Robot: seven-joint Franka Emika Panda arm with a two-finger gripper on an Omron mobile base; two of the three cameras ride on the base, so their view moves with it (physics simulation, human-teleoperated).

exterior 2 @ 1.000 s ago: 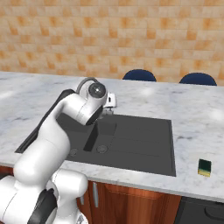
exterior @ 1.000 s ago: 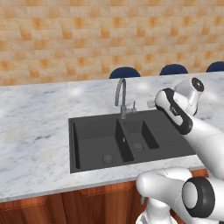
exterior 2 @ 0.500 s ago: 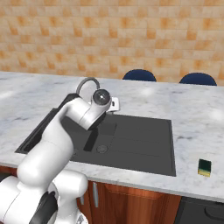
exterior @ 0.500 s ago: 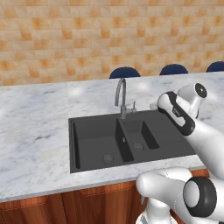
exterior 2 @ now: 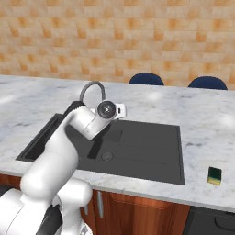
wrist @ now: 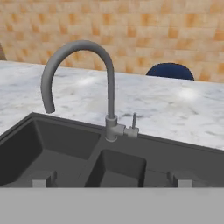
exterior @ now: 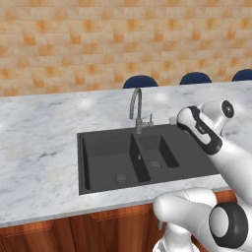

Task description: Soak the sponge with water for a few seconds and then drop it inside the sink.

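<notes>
Two finger tips of the gripper (wrist: 111,183) are being held spread and empty before the faucet (wrist: 89,83) at frame centre, while the sponge (exterior 2: 214,174) is lying at lower right beside the sink (exterior 2: 137,151), so it risks being missed.

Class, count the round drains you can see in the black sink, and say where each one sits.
2. One drain lies in the floor of the wide basin, toward its front. The other drain lies in the floor of the narrower basin beside it. The robot's arm covers part of the sink.

Black sink (exterior: 106,162), green-yellow sponge (exterior 2: 214,175)
</notes>
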